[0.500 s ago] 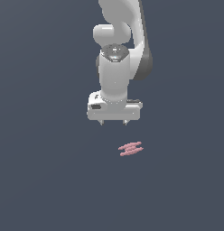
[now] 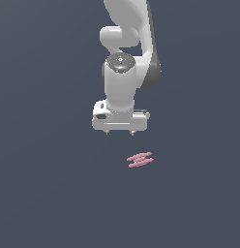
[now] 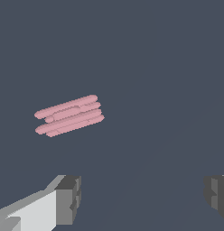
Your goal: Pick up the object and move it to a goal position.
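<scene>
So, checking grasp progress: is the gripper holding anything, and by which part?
Nothing is held. The gripper is open above the pink object, which lies apart.

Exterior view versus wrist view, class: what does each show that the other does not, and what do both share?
Only the exterior view shows the white robot arm and the whole hand above the floor. Only the wrist view shows the two grey fingertips close up, set wide apart with nothing between them. Both show the small flat pink barred object lying free on the dark grey floor.
</scene>
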Motion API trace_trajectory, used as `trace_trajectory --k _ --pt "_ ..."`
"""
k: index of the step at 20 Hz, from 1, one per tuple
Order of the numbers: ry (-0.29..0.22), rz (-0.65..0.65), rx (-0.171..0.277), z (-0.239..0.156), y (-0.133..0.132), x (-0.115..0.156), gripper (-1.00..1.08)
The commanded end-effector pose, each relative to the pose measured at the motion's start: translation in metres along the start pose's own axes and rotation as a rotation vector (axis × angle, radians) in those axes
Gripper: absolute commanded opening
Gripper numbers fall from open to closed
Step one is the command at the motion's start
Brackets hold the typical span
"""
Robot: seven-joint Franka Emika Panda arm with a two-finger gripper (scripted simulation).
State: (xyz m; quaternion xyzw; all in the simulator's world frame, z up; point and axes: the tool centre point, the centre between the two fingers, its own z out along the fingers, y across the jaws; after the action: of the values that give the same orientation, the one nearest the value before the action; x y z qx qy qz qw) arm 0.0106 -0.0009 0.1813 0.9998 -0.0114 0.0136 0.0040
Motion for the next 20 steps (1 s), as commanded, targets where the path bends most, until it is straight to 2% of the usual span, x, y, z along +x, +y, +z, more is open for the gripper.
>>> trace_trajectory --k 1,10,20 --pt "-0.007 0.004 -0.002 0.004 0.003 -0.002 1.00" --pt "-0.008 0.033 -0.001 0.006 0.000 0.000 1.00" --pt "-0.012 0.184 0.004 0.016 -0.011 0.007 1.00"
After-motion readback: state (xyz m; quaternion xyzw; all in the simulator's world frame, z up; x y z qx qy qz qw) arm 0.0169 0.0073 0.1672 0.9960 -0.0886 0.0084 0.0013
